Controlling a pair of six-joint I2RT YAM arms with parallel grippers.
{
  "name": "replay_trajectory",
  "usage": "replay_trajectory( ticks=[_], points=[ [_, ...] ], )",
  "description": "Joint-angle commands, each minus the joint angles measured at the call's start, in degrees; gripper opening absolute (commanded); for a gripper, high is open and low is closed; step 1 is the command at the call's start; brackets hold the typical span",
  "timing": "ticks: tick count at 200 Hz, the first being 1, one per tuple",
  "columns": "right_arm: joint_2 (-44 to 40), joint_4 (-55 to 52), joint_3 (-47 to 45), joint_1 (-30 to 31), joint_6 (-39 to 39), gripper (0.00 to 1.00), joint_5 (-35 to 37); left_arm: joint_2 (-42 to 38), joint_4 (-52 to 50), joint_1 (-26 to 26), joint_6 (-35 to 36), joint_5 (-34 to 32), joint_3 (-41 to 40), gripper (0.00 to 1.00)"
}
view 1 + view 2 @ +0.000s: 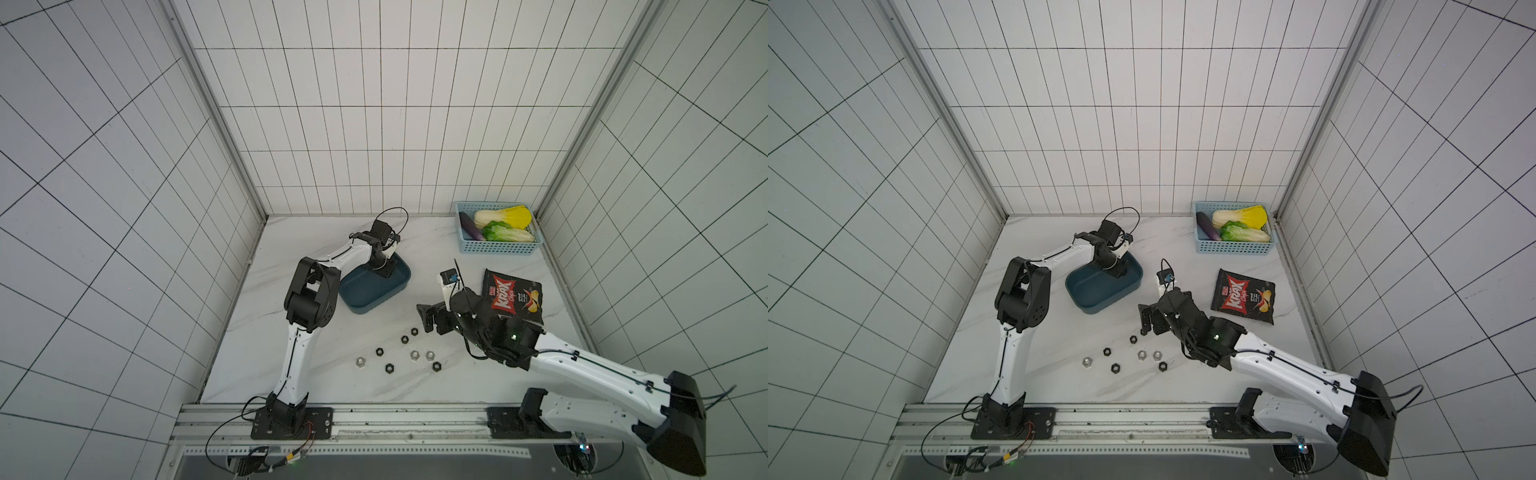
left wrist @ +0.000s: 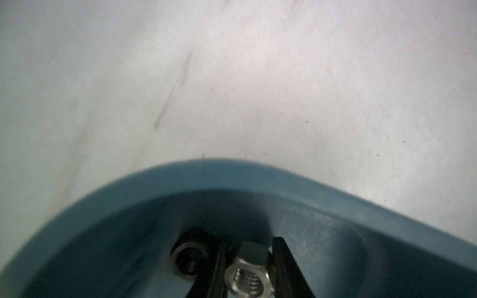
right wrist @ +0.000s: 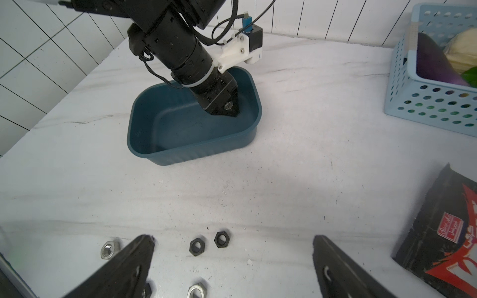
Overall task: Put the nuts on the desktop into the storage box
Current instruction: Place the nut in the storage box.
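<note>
1. Gripping a silver nut [image 2: 249,273] by its flats, my left gripper [image 2: 250,241] is nearly closed. Its black fingers [image 2: 284,258] press the nut from both sides.
2. The tips of that gripper are below the rim of the storage box [image 3: 196,154], near one rounded corner. I cannot tell whether the held nut touches the floor.
3. A black nut [image 2: 189,255] lies inside the box, just beside one of my left fingers and close to the curved wall.
4. My right gripper [image 3: 233,238] is spread to its widest and holds nothing. It hangs over the desktop [image 1: 324,386] at the right end of the loose nuts [image 1: 404,339].
5. In a top view, eight nuts lie on the desktop, five black and three silver. They are scattered between my two arms and well back from the front rail.
6. A stretch of bare marble separates those nuts from the box's near wall.
7. A black chip bag [image 1: 515,299] lies flat near my right wrist.
8. A light blue basket [image 1: 498,248] of vegetables sits in the far right corner, close to the wall.
</note>
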Motion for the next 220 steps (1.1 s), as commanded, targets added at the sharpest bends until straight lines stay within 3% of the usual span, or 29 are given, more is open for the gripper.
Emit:
replay_trajectory(
  ticks=[1,63,106,143,171,220],
  points=[
    [0.4,-6.0,1.2,0.1,1.4,0.99,0.5,1.0,0.9,-0.4,-0.2,-0.3,1.5,0.29],
    [2.8,-13.4,0.2,-0.7,-0.4,1.0,-8.0,-3.9,0.4,-0.5,0.0,0.9,-0.3,0.48],
    [9.0,-14.9,2.2,-2.9,0.1,0.94,-12.8,-8.5,-2.4,-0.3,-0.7,3.0,-0.7,0.5],
    [16.7,-14.9,5.3,-4.5,-1.9,0.86,-16.5,-17.2,-4.6,0.6,-0.5,6.5,-3.8,0.53],
    [22.3,-14.7,8.2,-5.3,-3.6,0.79,-17.4,-23.8,-6.4,3.6,-0.9,12.0,-7.8,0.55],
    [30.7,-15.1,13.4,-7.2,-6.1,0.67,-21.5,-32.4,-9.6,13.4,-0.9,20.3,-15.0,0.61]
  ],
)
